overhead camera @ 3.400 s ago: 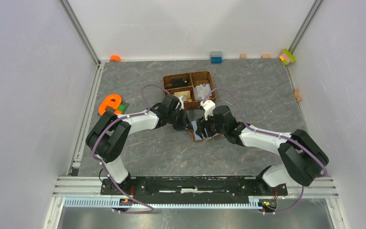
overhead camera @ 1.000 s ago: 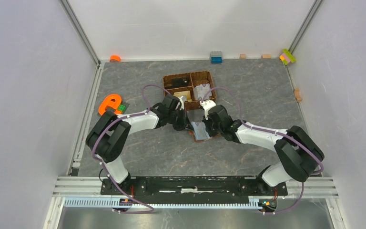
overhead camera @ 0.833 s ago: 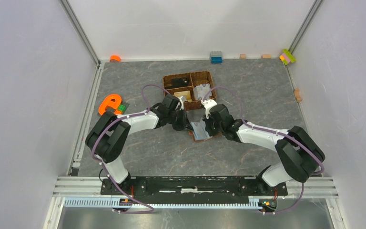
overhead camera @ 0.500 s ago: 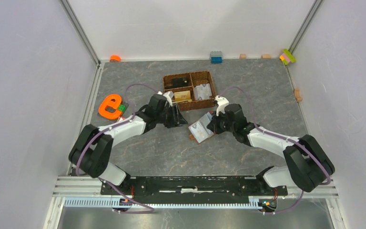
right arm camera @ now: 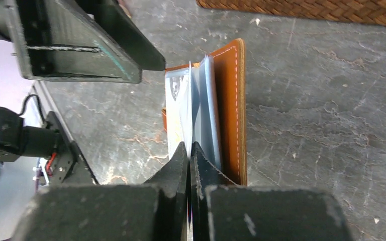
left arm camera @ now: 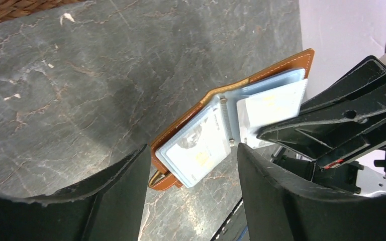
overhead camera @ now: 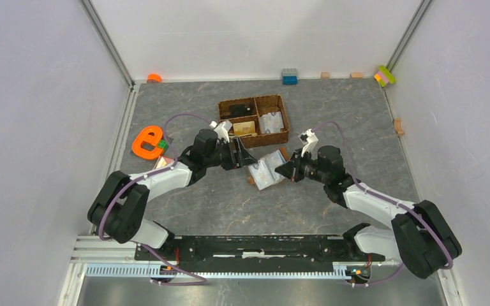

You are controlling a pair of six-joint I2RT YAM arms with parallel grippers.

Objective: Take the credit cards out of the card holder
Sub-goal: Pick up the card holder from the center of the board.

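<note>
The card holder (overhead camera: 265,171) lies open between the arms, brown outside and pale grey-blue inside (left arm camera: 216,130), its right half raised. A pale clear sleeve page stands up from its right half. My right gripper (overhead camera: 285,171) is shut on that page's edge (right arm camera: 188,146); the wallet (right arm camera: 228,100) shows edge-on beyond the jaws. My left gripper (overhead camera: 244,155) stands open just left of the holder, touching nothing, its fingertips (left arm camera: 140,150) on either side of the view. A gold-tan card (overhead camera: 244,128) and a grey-white one (overhead camera: 270,121) lie in the basket.
The brown woven basket (overhead camera: 282,131) stands just behind the holder, its rim showing in both wrist views (left arm camera: 10,7) (right arm camera: 306,10). An orange letter shape (overhead camera: 147,141) lies at the left. Small blocks (overhead camera: 289,76) sit along the back wall and right edge (overhead camera: 399,125).
My left gripper has opened, let go of the holder and risen. My right gripper has shut and risen, and the holder now lies spread open.
</note>
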